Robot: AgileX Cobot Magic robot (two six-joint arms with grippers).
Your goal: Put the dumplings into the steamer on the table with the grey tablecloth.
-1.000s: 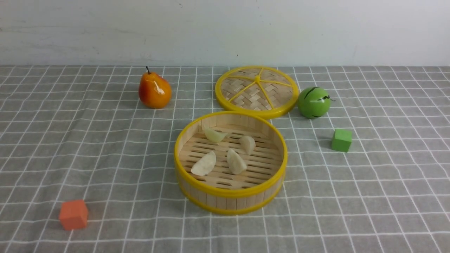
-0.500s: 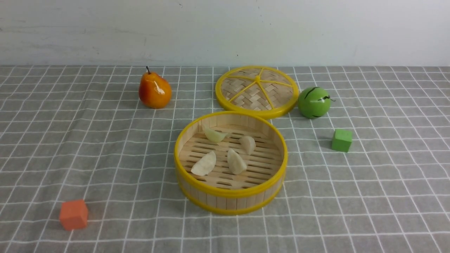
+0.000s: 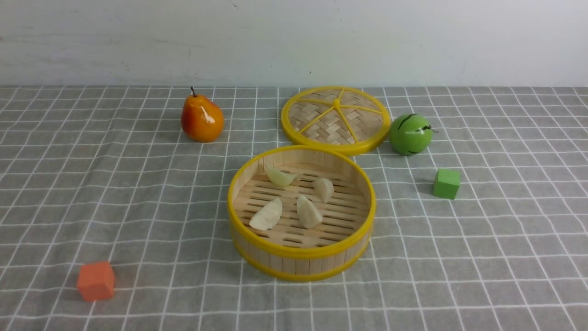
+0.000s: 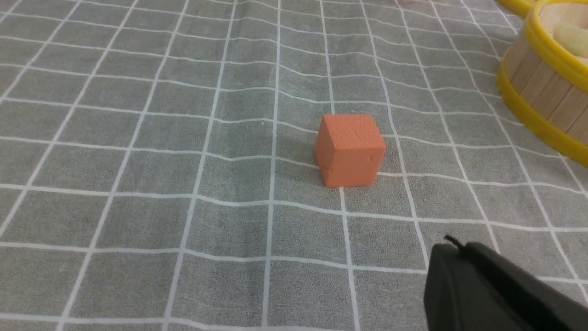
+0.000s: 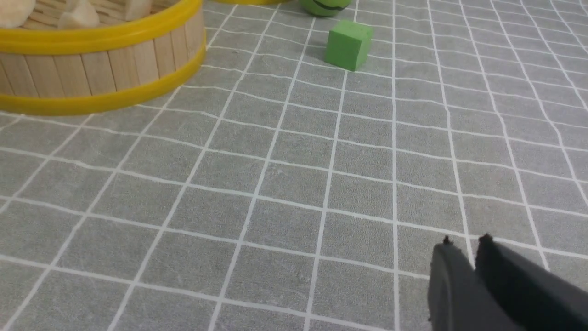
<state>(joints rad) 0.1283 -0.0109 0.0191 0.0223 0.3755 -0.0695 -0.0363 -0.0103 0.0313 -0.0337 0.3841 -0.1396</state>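
Since all four dumplings lie on the slatted floor of the steamer, which stands mid-counter on the grey cloth, the job looks done.

Risk: a hand swinging back in could clip the rim and shift the steamer or tip a dumpling out; the lid touches or nearly touches its far rim, so a nudge there would do it too.

Left hand: pulled back near the orange cube, empty; one dark tip shows, probably clenched, but I cannot tell.

Right hand: empty, fingers pressed almost together, well short of the green cube.

Hidden: both arms are absent from the front view; each wrist view cuts the steamer off.
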